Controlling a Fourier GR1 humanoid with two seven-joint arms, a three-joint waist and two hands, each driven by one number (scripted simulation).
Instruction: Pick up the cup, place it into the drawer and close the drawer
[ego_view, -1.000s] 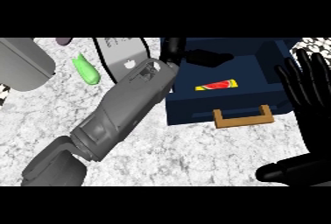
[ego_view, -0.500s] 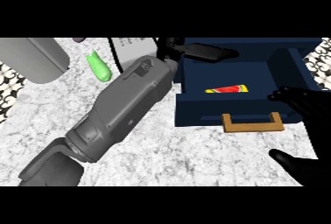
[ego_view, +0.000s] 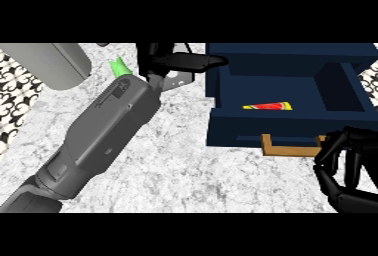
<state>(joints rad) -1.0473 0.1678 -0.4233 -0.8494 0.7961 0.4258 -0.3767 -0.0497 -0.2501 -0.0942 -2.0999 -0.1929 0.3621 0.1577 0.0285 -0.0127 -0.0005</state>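
Right now I'm holding my left hand (ego_view: 176, 64) far across the counter (ego_view: 184, 170), thumb pointing right toward the open drawer (ego_view: 288, 117). The cup (ego_view: 260, 106) is lying inside it, long axis left-to-right. My right hand (ego_view: 347, 167), fingers curled on nothing, is sitting touching the drawer's handle (ego_view: 284, 148), nearer for closing.

Single head view, steeply down, close over counter (ego_view: 184, 165)

The open drawer (ego_view: 288, 117) sits just right of the left hand (ego_view: 181, 64), a cup (ego_view: 267, 106) inside it; the right hand (ego_view: 347, 167) touches its handle (ego_view: 284, 148).
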